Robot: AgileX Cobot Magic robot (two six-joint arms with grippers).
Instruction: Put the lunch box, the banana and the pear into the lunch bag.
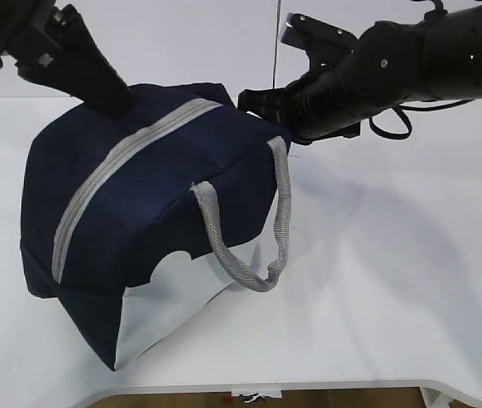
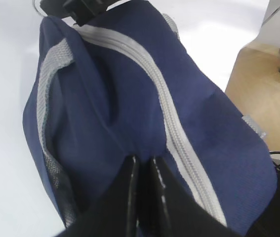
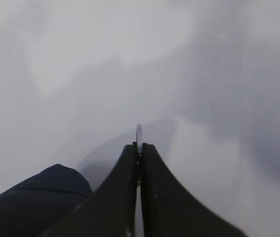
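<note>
The navy lunch bag [image 1: 164, 195] stands on the white table with its grey zipper [image 1: 113, 170] closed along the top. My left gripper [image 1: 117, 100] is shut on a fold of the bag's navy fabric [image 2: 130, 89] at the back, beside the middle of the zipper [image 2: 164, 108]. My right gripper [image 1: 247, 100] is at the zipper's right end, shut on the thin metal ring pull [image 3: 139, 132], which sticks out past its tips. A corner of the bag [image 3: 36, 197] shows below it. The lunch box, banana and pear are out of view.
A grey webbing handle [image 1: 249, 246] hangs down the bag's front over the white panel. The table's front edge [image 1: 309, 387] runs along the bottom. A black cable [image 1: 389, 127] loops under the right arm. Wooden floor [image 2: 258, 74] shows past the table edge.
</note>
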